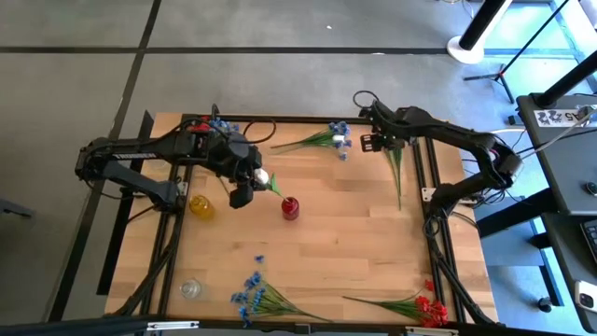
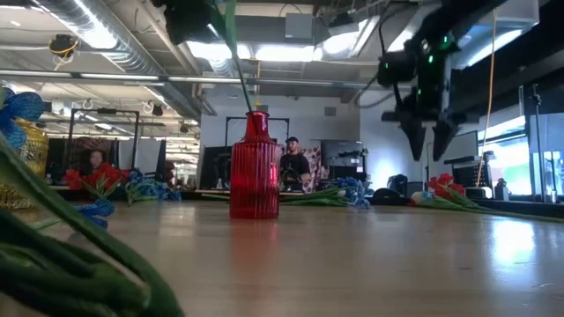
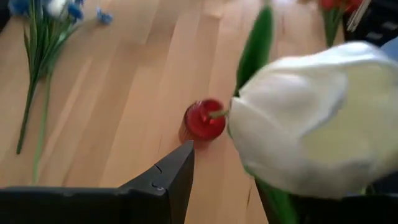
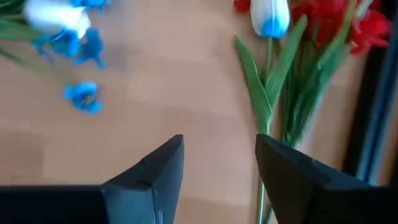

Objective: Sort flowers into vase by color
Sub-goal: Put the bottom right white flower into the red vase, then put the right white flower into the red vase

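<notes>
Left hand (image 1: 241,194) has let go of a white tulip (image 1: 262,175), stem in the red vase (image 1: 290,207), table centre. Step: insertion done; next, I'd judge, back the left hand away. Right hand (image 1: 371,142) hangs open over the far-right flowers (image 1: 322,139). Open table around the vase; other bunches (image 1: 256,297) at the near edge.

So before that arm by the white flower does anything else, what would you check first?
1. White flower released by the left gripper: ok, the bloom sits right at it, though the jaws are part open.
2. Stem in the red vase mouth: ok, in the low view it runs down into the neck.
3. Flower colour matches vase: not ok, white flower, red vase.
4. Red vase upright: ok.
5. Right gripper clear of the vase: ok, open and empty at the table's far edge.
6. Yellow vase standing clear: ok.
</notes>
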